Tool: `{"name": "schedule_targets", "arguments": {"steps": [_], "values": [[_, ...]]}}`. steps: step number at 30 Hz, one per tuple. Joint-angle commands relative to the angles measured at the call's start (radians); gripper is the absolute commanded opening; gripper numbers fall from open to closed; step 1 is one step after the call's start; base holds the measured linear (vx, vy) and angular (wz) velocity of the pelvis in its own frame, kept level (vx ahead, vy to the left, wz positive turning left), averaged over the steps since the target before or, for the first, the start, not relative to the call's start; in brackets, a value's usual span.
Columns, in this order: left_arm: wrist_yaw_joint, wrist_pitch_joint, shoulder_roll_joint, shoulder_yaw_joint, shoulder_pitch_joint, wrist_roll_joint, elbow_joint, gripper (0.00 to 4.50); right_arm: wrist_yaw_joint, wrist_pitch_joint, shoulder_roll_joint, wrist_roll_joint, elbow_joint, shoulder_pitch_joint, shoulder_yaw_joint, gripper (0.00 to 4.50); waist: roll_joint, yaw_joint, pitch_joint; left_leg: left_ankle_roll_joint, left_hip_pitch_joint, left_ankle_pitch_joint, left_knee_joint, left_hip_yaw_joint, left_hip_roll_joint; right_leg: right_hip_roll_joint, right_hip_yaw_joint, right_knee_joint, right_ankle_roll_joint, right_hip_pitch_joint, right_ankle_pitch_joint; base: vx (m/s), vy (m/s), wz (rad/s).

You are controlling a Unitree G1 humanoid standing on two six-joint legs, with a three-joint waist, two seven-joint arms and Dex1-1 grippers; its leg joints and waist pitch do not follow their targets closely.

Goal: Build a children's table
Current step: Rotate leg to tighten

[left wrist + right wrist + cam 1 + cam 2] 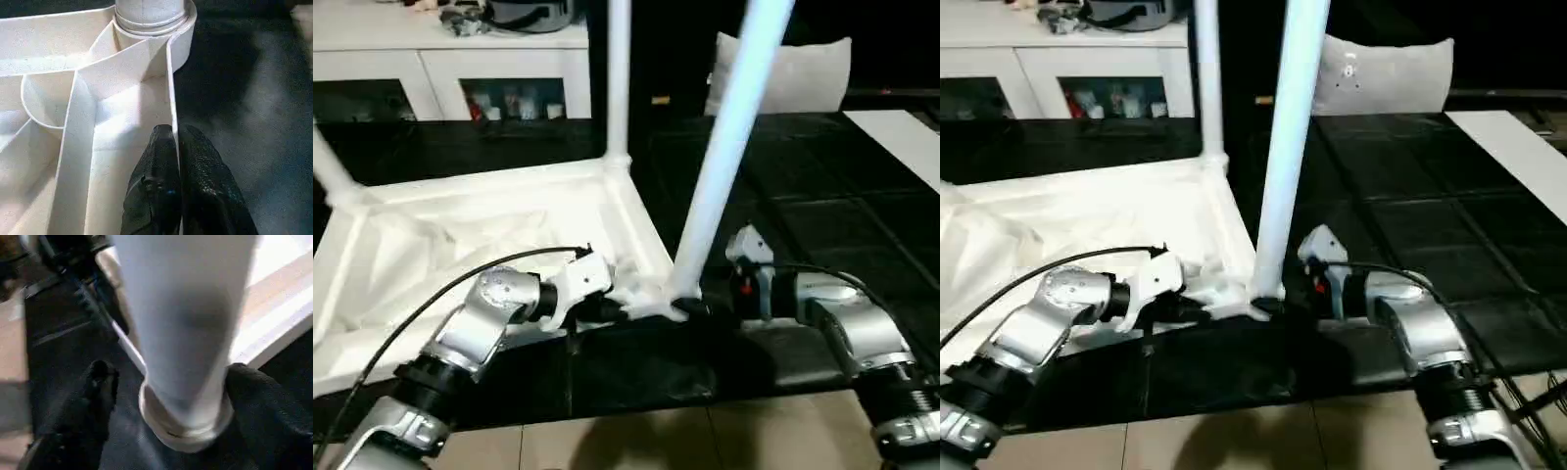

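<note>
Children's table lay upside down on the black-covered table top in the left eye view, ribbed underside up, with legs standing in its corner sockets. The near leg rose from the corner between both arms, and a white cabinet stood behind. In the left wrist view, the left hand pinched the table's thin rim, fingers nearly together. In the right wrist view, the right hand stood wide, one finger on either side of the near leg's base.

Silver forearms carry black cables, white wrist housings, and textured black fingers.
</note>
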Motion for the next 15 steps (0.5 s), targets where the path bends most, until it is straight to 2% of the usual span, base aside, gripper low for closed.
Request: {"name": "schedule_targets", "arguments": {"steps": [1,6,7,10,15], "values": [[-0.079,-0.034,0.014,-0.047,0.009,0.000,-0.035,0.00,0.048,-0.005,-0.003,0.011,0.016,-0.021,0.016,3.41,-0.010,0.000,-0.059,0.093,-0.013,-0.020,-0.063,0.001,0.037,-0.080,0.084,-0.067,-0.028,0.073,-0.299,0.000,0.000,0.00],[-0.122,-0.054,0.036,-0.061,0.017,-0.003,-0.042,0.00,0.091,-0.006,-0.004,0.033,0.019,-0.022,0.029,3.09,-0.009,0.004,-0.059,0.080,-0.011,-0.035,-0.065,0.000,0.039,-0.079,0.084,-0.069,-0.021,0.072,-0.323,0.000,0.000,0.00],[-0.123,-0.057,0.036,-0.061,0.015,-0.002,-0.038,0.00,0.113,0.001,-0.009,0.043,0.011,-0.018,0.034,2.89,-0.013,0.004,-0.058,0.078,-0.011,-0.038,-0.065,0.000,0.039,-0.079,0.083,-0.069,-0.017,0.073,-0.329,0.000,0.000,0.00],[-0.125,-0.065,0.037,-0.063,0.012,-0.005,-0.028,0.00,0.149,0.014,-0.018,0.053,0.001,-0.011,0.043,2.66,-0.012,0.005,-0.059,0.076,-0.012,-0.037,-0.064,0.001,0.037,-0.079,0.083,-0.071,-0.008,0.074,-0.335,0.000,0.000,0.00],[-0.132,-0.047,0.028,-0.050,0.012,-0.026,-0.029,0.00,0.164,0.018,-0.019,0.047,0.000,-0.005,0.041,2.24,-0.014,0.006,-0.060,0.070,-0.014,-0.027,-0.063,0.001,0.035,-0.078,0.083,-0.070,-0.004,0.075,-0.325,0.000,0.000,0.00]]}}
